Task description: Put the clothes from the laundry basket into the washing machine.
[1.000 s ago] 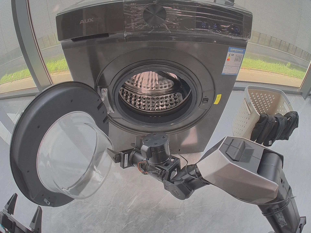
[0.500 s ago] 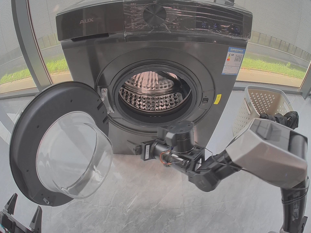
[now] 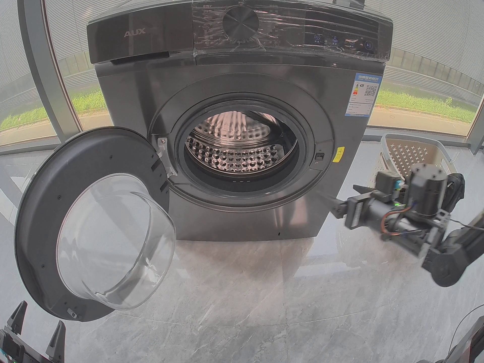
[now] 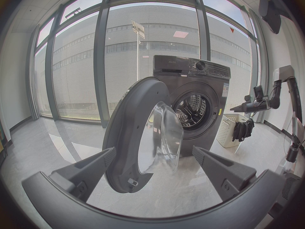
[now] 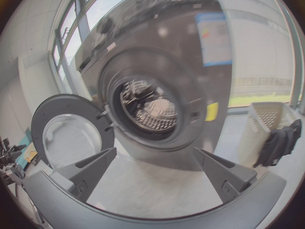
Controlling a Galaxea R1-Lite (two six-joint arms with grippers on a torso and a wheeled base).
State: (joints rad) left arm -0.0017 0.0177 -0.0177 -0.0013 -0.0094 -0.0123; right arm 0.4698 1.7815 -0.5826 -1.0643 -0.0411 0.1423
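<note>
Clothes (image 3: 458, 190): several dark garments draped over the near rim of the laundry basket (image 3: 413, 155). The basket stands on the floor (image 3: 242, 288) just right of the washing machine (image 3: 131, 92). The machine door (image 3: 55, 192) is swung wide open to the left, and the steel drum (image 3: 234, 147) is exposed.

Right end effector (image 3: 348, 200): in the air in front of the basket, pointing toward the machine's lower right front. Fingers apart, nothing between them.

Left end effector (image 3: 38, 326): low, below the open door. Fingers apart, empty.

Glossy grey marble floor (image 3: 242, 298); tall windows (image 4: 79, 64); daylight.
</note>
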